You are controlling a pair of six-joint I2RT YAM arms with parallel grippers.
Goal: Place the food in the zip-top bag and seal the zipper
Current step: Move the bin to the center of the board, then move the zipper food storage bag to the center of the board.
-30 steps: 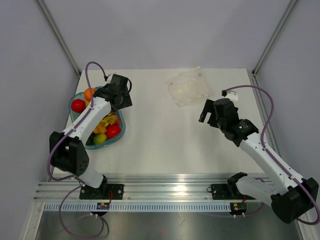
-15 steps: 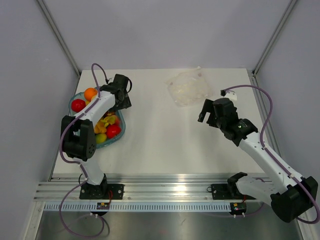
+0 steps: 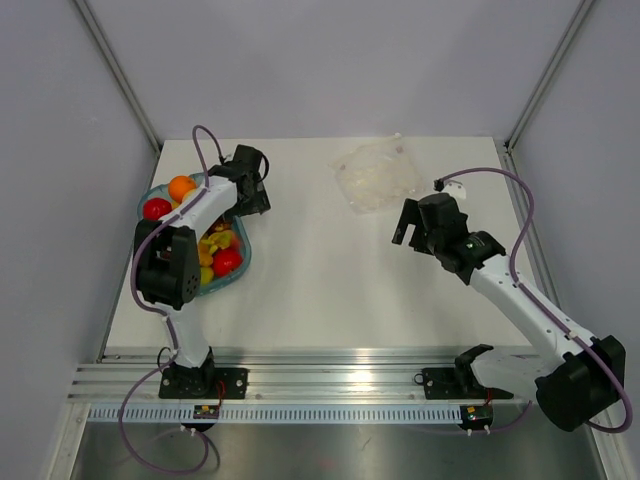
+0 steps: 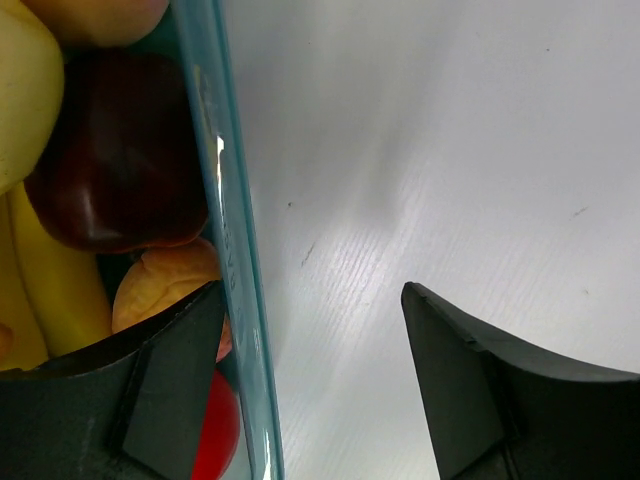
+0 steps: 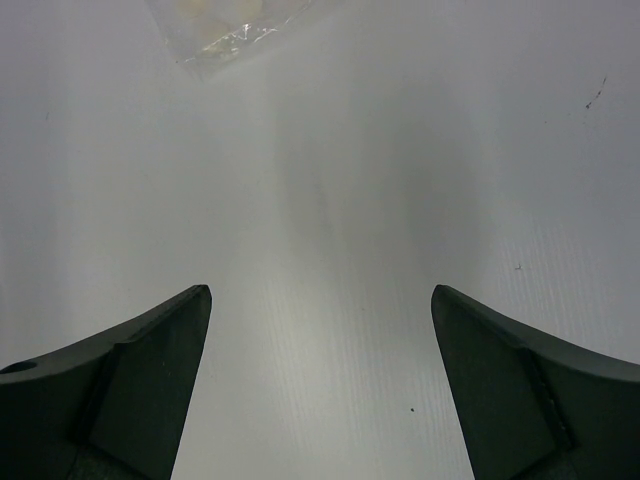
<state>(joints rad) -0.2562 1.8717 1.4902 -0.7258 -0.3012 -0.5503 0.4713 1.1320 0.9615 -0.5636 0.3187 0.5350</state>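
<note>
The food lies in a translucent blue-green bowl (image 3: pixel 243 262) at the left: an orange (image 3: pixel 181 187), red fruits (image 3: pixel 156 209), yellow pieces (image 3: pixel 213 243). In the left wrist view a dark red fruit (image 4: pixel 120 160), a banana (image 4: pixel 20 110) and an orange piece (image 4: pixel 165 290) lie behind the bowl's rim (image 4: pixel 230 250). My left gripper (image 3: pixel 252 198) is open and straddles that rim (image 4: pixel 312 290), holding nothing. The clear crinkled zip-top bag (image 3: pixel 377 175) lies at the far centre-right, with its corner in the right wrist view (image 5: pixel 230 25). My right gripper (image 3: pixel 408 228) is open and empty just in front of it (image 5: pixel 320 290). I cannot make out the zipper.
The white table (image 3: pixel 330 290) ends at metal frame posts at the far corners (image 3: pixel 155 140). An aluminium rail (image 3: pixel 340 375) with both arm bases runs along the near edge. Grey walls close in the left, right and back.
My left gripper has come down to the bowl's far right rim, its arm folding upright. My right gripper has barely moved.
</note>
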